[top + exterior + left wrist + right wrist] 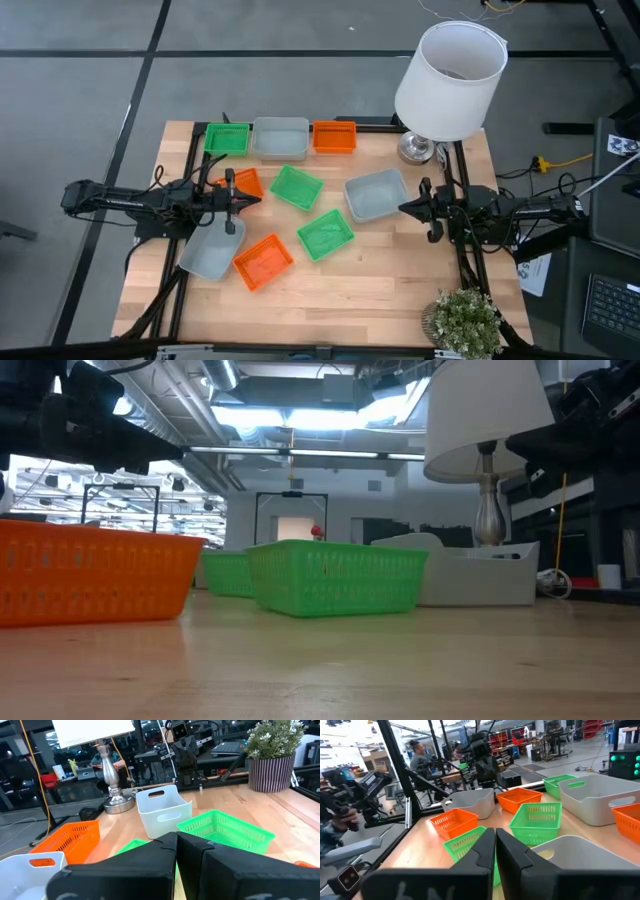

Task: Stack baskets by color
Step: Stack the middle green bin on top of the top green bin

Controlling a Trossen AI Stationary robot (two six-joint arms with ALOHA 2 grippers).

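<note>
Nine baskets lie on the wooden table. A green basket (227,138), a grey one (280,138) and an orange one (334,137) stand in a row along the far edge. Loose in the middle are an orange (246,182), a green (297,187), a grey (376,194), a second green (325,235), a second orange (263,261) and a grey basket (210,250). My left gripper (254,198) is shut and points level above the left orange basket. My right gripper (403,208) is shut and level beside the middle grey basket. Neither holds anything.
A lamp with a big white shade (447,68) stands on its metal foot (418,150) at the far right corner. A potted plant (465,320) sits at the near right corner. Black frame rails run along the table's left and right edges. A person (420,754) sits beyond the table.
</note>
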